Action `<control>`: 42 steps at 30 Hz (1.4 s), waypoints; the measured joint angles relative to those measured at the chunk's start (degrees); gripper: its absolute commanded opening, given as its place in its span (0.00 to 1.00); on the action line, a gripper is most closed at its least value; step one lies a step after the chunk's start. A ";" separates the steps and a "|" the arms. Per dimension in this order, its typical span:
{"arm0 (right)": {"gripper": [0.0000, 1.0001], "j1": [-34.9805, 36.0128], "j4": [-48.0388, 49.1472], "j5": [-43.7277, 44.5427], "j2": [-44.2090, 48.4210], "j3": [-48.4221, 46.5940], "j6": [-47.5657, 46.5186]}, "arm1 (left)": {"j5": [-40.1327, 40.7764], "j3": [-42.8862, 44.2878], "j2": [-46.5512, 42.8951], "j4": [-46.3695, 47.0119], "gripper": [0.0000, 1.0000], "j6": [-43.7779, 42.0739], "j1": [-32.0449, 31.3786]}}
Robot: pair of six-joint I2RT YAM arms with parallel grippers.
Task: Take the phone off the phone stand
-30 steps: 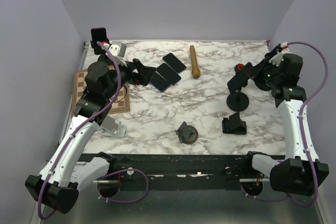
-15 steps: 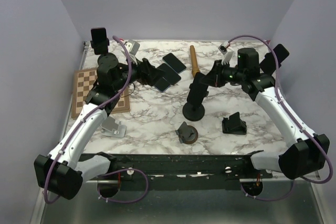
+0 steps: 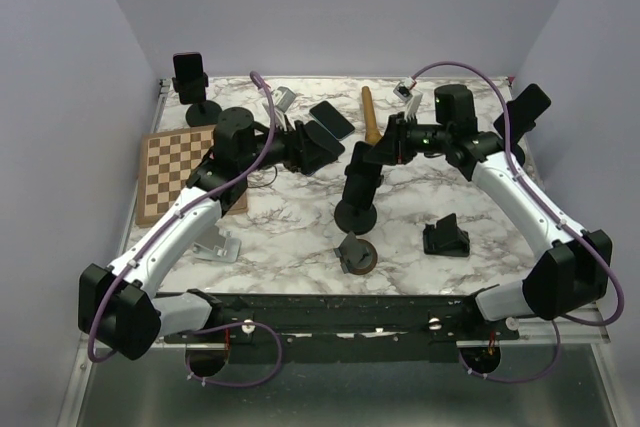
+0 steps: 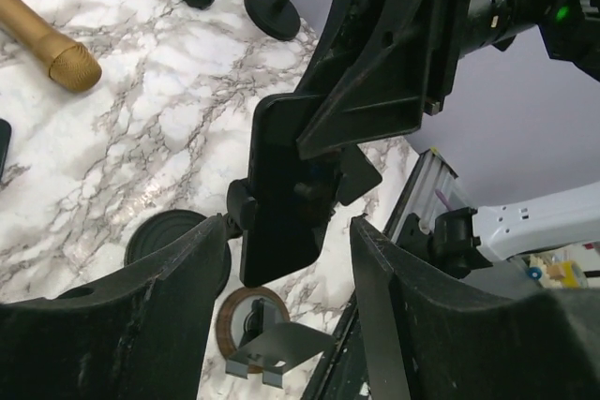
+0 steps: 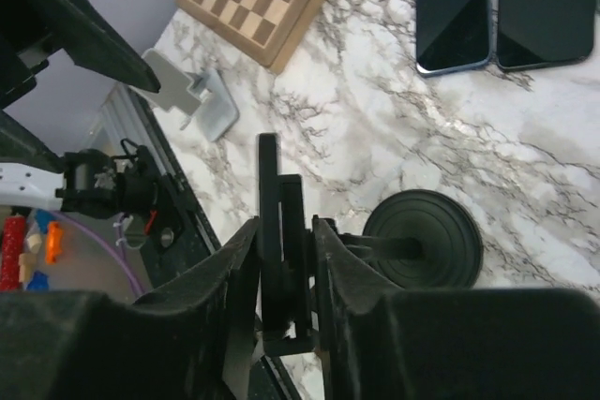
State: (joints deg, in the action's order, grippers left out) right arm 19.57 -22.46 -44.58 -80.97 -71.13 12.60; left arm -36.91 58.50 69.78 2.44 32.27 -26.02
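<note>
Mid-table, just in front of the wooden stick (image 3: pixel 371 115), the phone (image 5: pixel 269 194) sits upright in its stand (image 5: pixel 422 238), base on the marble. Over it the right claw (image 5: pixel 286 231) is pinched narrow across phone + cradle together, one finger on each face; it's loosening its hold, tho can't tell how hard it presses. Opposite, the left claw (image 4: pixel 286 231) is partway open w/ nothing in it: its fingers straddle the dark slab of phone + cradle w/ gaps both sides, not touching. To do this step well, imo: right should brace the stand only (cradle back or stem) so the phone isn't trapped vs the cradle; left closes square on the phone's edges, not the cradle lip, then draws it out along the cradle, no twisting. Keep base flat & go slow, bc the round brown piece (image 3: pixel 357 255) lies close by the base and a tipped stand could hit it
</note>
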 measured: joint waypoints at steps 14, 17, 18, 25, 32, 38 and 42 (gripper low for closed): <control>0.47 0.26 6.69 8.87 8.00 10.75 13.64 | -0.26 -1.68 4.83 1.40 0.71 5.14 -3.19; 0.33 0.26 9.29 8.72 8.81 12.22 15.47 | -0.68 -2.14 6.16 1.70 0.67 5.60 -3.19; 0.27 0.26 9.90 8.57 8.90 12.41 15.96 | -0.83 -2.14 6.54 1.81 0.66 5.70 -3.19; 0.01 0.35 14.73 7.65 9.16 14.53 16.90 | -3.21 -1.95 9.81 3.10 0.52 5.09 -3.19; 0.01 0.35 16.00 6.45 9.27 15.13 16.79 | -3.39 -1.09 12.57 1.33 0.50 1.70 -3.19; 0.01 0.28 17.35 4.13 9.40 15.98 14.82 | -6.14 0.44 13.60 2.51 0.58 -0.15 -3.10; 0.01 0.28 18.01 2.40 9.53 16.35 12.83 | -10.23 1.01 15.04 5.05 0.57 -0.70 -2.78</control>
State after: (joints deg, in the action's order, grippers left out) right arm 19.86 -4.45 -42.17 -71.44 -54.78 25.43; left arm -47.13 59.51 84.82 7.49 31.57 -28.80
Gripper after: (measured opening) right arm 0.164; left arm 0.578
